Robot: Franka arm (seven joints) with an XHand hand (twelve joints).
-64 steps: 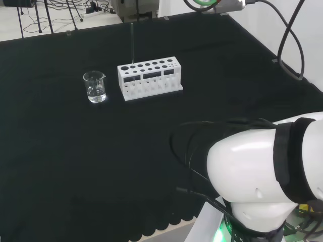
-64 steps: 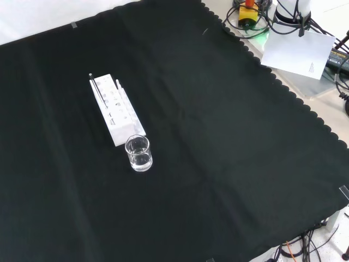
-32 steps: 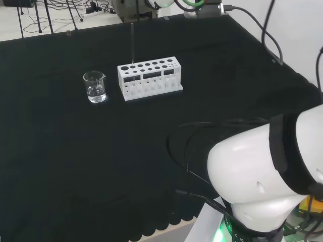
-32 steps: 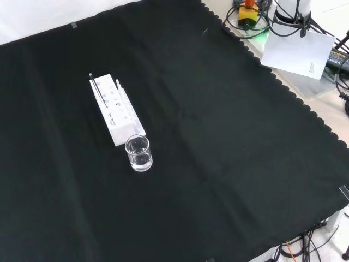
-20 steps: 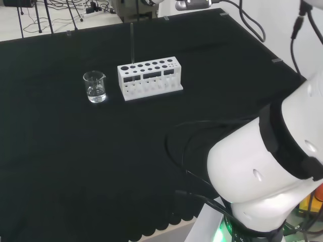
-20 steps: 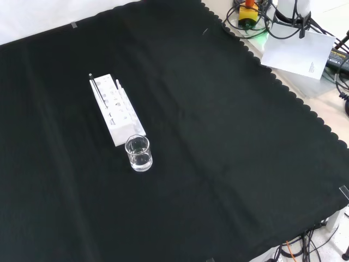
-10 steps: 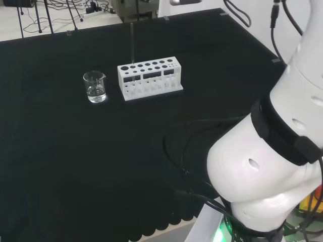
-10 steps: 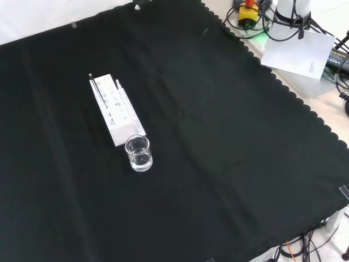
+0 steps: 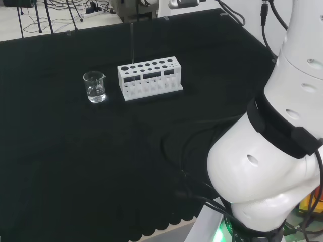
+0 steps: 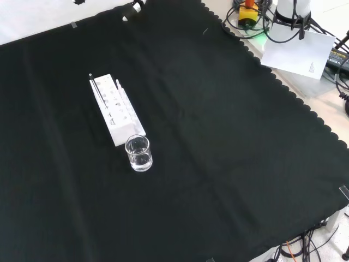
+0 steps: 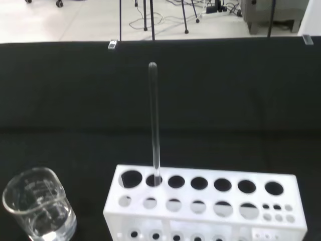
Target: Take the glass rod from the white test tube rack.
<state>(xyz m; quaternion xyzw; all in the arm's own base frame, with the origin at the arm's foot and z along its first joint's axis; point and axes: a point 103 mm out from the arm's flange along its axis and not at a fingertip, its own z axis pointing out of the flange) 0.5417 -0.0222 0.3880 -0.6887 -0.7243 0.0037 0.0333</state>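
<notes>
Change: arm links (image 9: 282, 126) had swung upward at the head view's right since 3.2 s ago; rack, rod and beaker had not shifted.
Glass rod (image 11: 154, 123): stood upright in the white test tube rack (image 9: 149, 77), in a hole near the beaker end.
Beaker (image 10: 138, 153): just beside the rack's end, a little clear liquid inside.
Table (image 10: 229, 136): black cloth.
Robot hand: not holding the rod; whether open or closed could not be told.
</notes>
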